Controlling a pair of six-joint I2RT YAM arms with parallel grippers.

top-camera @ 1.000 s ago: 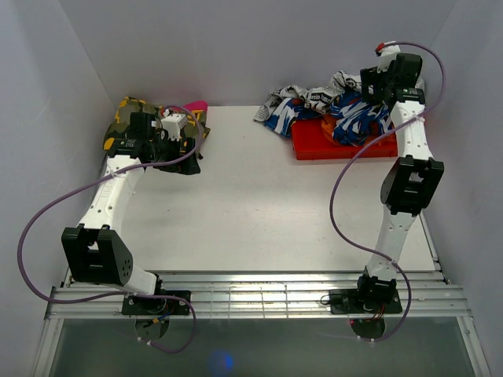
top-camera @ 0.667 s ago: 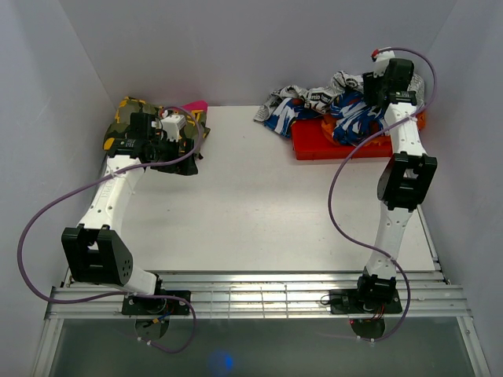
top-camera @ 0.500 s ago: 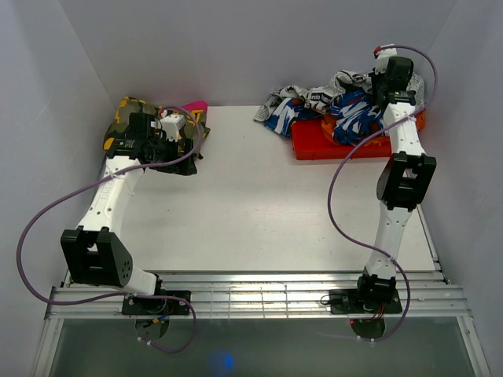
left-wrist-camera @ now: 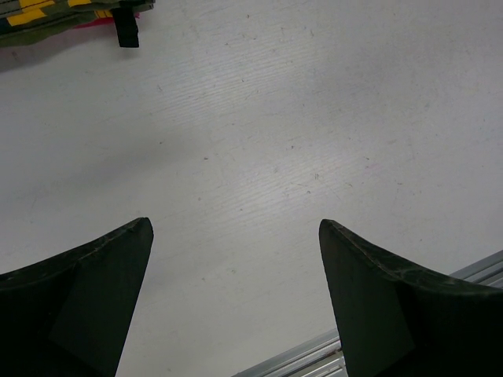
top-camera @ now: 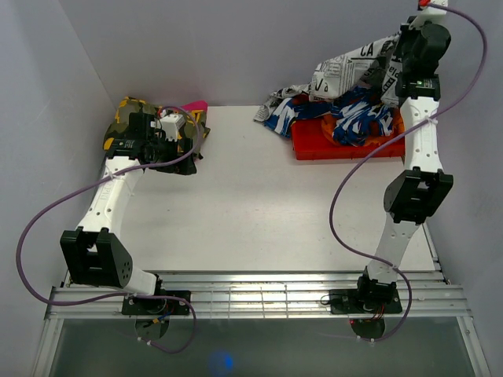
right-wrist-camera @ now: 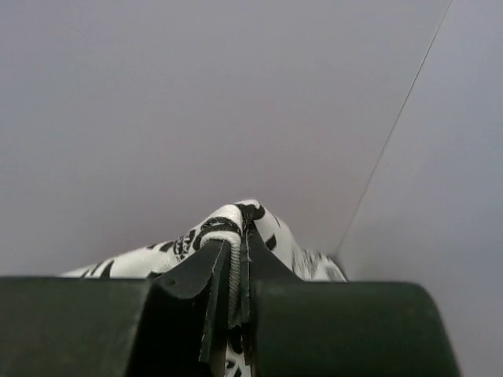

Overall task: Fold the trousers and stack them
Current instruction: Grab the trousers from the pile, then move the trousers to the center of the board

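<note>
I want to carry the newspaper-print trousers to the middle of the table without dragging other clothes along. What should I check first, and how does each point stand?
1. Grip: ok, the right gripper is shut on the trousers, cloth pinched between its fingers.
2. Trousers free of the pile: not ok, their lower end reaches down among the blue-and-white garment on the red box.
3. Held at waistband or hem: cannot tell.
4. Second arm ready: ok, the left gripper is open above bare table.
5. Landing spot: ok, the camouflage garment sits at the far left corner.
</note>
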